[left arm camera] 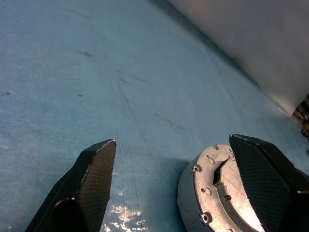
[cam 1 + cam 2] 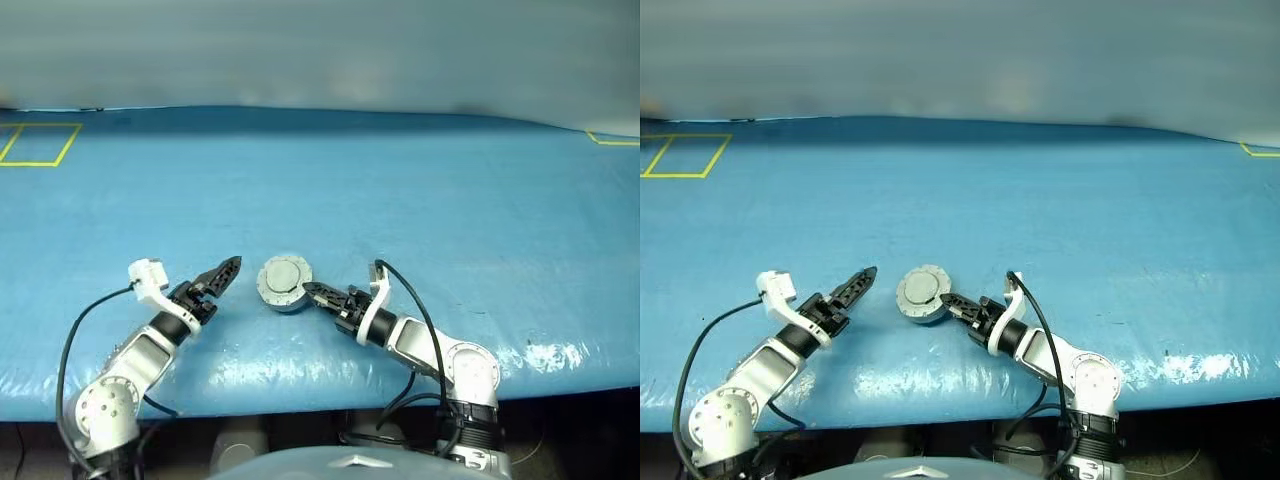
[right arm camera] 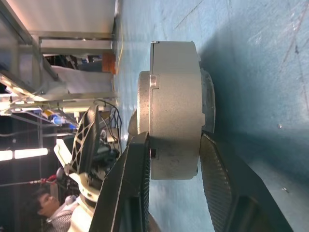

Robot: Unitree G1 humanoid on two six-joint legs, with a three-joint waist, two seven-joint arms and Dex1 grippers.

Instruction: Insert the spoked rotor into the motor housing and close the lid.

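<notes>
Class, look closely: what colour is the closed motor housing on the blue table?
Pale silver-grey metal; the motor housing shows best in the right wrist view.

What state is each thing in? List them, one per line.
motor housing: closed, on the blue table, raised at one side.
lid: shut on the housing.
right gripper: clamped on the housing's edge.
left gripper: open, beside the housing, holding nothing.

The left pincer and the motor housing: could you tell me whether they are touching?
Apart. The left eye view shows blue table between the open left pincer and the motor housing.
</notes>
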